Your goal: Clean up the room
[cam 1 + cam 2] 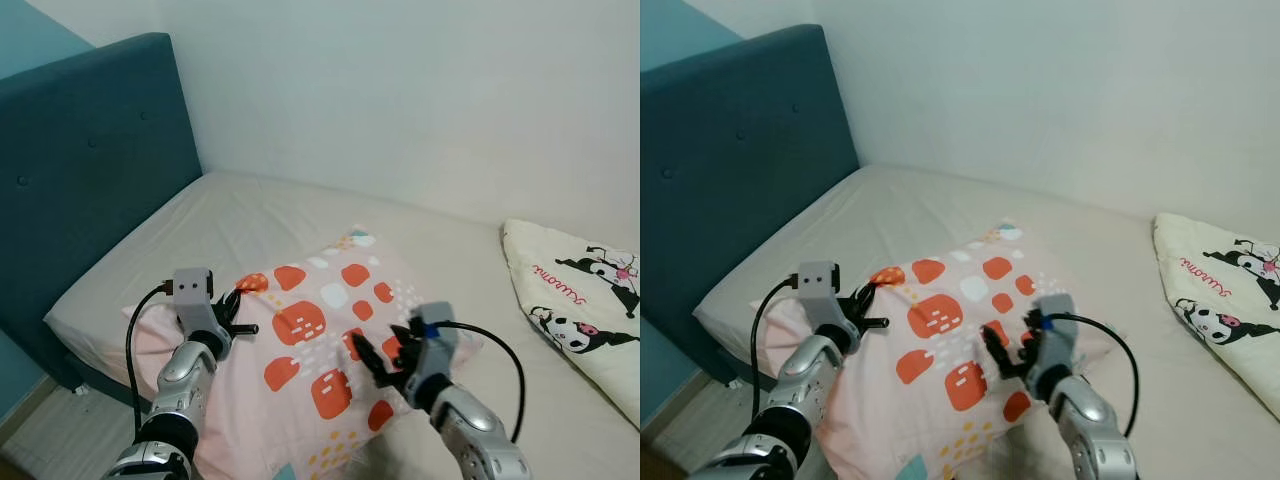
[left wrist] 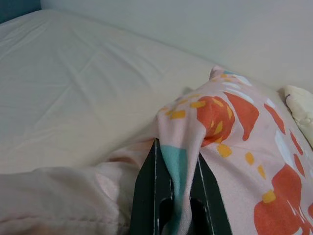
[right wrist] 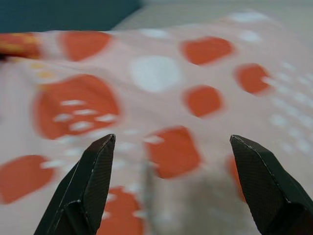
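Lying on the bed [image 1: 240, 225], near its front edge, the pink pillow [image 1: 320, 345] with orange patches has one edge pinched in my left pincer [image 2: 177, 169], the cloth bunched tight between its two fingers. My right pincer [image 3: 171, 161] hovers spread wide just above the pillow's other side, gripping nothing. Beyond that, a blue headboard [image 1: 85, 170] stands at the left, and a cream blanket [image 1: 580, 300] with cartoon prints lies well apart at the right.

A beige-sheeted bed [image 1: 250, 225] bears a pink orange-spotted pillow [image 1: 320, 330] and a cartoon-printed blanket [image 1: 585, 300].
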Robot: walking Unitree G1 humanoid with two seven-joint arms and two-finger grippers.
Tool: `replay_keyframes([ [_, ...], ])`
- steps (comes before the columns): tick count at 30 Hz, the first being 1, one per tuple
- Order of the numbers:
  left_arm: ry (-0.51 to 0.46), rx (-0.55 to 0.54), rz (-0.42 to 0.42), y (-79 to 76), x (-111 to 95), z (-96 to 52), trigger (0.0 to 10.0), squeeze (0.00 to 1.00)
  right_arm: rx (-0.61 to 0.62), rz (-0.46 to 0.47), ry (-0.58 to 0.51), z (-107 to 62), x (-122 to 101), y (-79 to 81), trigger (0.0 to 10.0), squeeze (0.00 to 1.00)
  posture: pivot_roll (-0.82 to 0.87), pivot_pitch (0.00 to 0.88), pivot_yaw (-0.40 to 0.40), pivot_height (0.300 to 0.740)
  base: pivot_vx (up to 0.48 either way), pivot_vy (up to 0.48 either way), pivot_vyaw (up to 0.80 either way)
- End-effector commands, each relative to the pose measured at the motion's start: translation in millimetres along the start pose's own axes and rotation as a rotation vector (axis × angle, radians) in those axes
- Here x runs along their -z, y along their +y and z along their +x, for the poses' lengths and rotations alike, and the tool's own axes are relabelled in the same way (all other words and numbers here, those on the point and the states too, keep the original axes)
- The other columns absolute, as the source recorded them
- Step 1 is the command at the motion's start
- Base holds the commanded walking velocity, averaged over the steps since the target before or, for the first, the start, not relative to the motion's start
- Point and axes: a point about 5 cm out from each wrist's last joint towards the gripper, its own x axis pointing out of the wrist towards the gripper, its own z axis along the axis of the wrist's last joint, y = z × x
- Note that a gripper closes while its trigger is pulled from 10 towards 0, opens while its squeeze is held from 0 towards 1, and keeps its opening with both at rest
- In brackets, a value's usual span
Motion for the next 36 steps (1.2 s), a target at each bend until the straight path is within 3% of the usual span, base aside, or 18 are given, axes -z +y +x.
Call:
replay_keyframes([
  [1,-0.067,-0.005,-0.028,-2.1,-13,4.9,10.0,0.00,0.171,0.169,0.107,-8.2,27,-24.1,10.0,0.00,-0.02,0.000,-0.029,0.740,0.000,0.000,0.80],
  [3,-0.067,-0.005,-0.028,-2.1,-13,4.9,10.0,0.00,0.171,0.169,0.107,-8.2,27,-24.1,10.0,0.00,-0.02,0.000,-0.029,0.740,0.000,0.000,0.80],
  [4,-0.070,0.017,-0.043,-7.9,-13,6.5,10.0,0.00,0.285,0.329,0.180,-17.0,52,-38.0,10.0,0.00,-0.02,0.000,-0.026,0.740,0.000,0.000,0.80],
  [5,-0.070,0.017,-0.043,-7.9,-13,6.5,10.0,0.00,0.285,0.329,0.180,-17.0,52,-38.0,10.0,0.00,-0.02,0.000,-0.026,0.740,0.000,0.000,0.80],
  [7,-0.077,0.062,-0.088,-17.5,-14,9.0,10.0,0.00,0.299,0.464,0.199,-21.2,71,-37.9,10.0,0.00,-0.02,0.000,-0.024,0.740,0.000,0.000,0.72],
  [8,-0.089,0.110,-0.110,-24.8,-16,10.2,10.0,0.00,0.257,0.482,0.195,-18.8,73,-32.0,10.0,0.00,-0.02,0.000,-0.022,0.740,0.000,0.000,0.44],
  [12,-0.130,0.233,-0.182,-41.9,-24,11.8,10.0,0.00,0.161,0.491,0.156,-10.0,68,-18.1,10.0,0.00,-0.02,0.000,-0.021,0.740,0.000,0.000,0.22],
  [19,-0.130,0.233,-0.182,-41.9,-24,11.8,10.0,0.00,0.161,0.491,0.156,-10.0,68,-18.1,10.0,0.00,-0.02,0.000,-0.021,0.740,0.000,0.000,0.00],
  [20,-0.150,0.273,-0.208,-47.1,-28,12.2,10.0,0.00,0.143,0.501,0.141,-7.4,66,-15.3,10.0,0.00,-0.02,0.000,-0.021,0.740,0.000,0.000,0.00],
  [22,-0.402,0.487,-0.453,-73.9,-103,17.8,10.0,0.00,0.006,0.641,-0.012,-2.3,47,-3.7,10.0,0.00,-0.01,0.000,-0.029,0.740,0.000,0.000,0.00],
  [24,-0.545,0.607,-0.573,-86.2,-149,12.5,10.0,0.00,-0.052,0.719,-0.086,-3.3,40,-0.5,10.0,0.00,-0.02,0.000,-0.028,0.740,0.000,0.000,0.00],
  [26,-0.612,0.609,-0.619,-86.7,-169,11.5,10.0,0.00,-0.046,0.753,-0.090,-5.7,44,-2.0,10.0,0.00,-0.02,0.000,-0.027,0.740,0.000,0.000,0.00],
  [30,-0.661,0.617,-0.645,-86.4,-184,10.6,10.0,0.00,-0.024,0.770,-0.087,-7.8,50,-4.9,10.0,0.00,-0.02,0.000,-0.024,0.740,0.000,0.000,0.00],
  [33,-0.752,0.666,-0.685,-87.2,-215,5.6,10.0,0.00,0.015,0.795,-0.093,-11.7,60,-9.8,10.0,0.00,-0.02,0.000,-0.018,0.740,0.000,0.000,0.00],
  [34,-0.752,0.666,-0.685,-87.2,-215,5.6,10.0,0.00,0.015,0.795,-0.093,-11.7,60,-9.8,10.0,0.00,-0.02,0.000,-0.018,0.740,0.000,0.000,0.00],
  [36,-0.789,0.732,-0.715,-90.2,-234,-0.8,10.0,0.00,-0.017,0.850,-0.202,-14.5,51,-12.0,10.0,0.00,-0.02,0.000,-0.010,0.740,0.000,0.000,0.00],
])
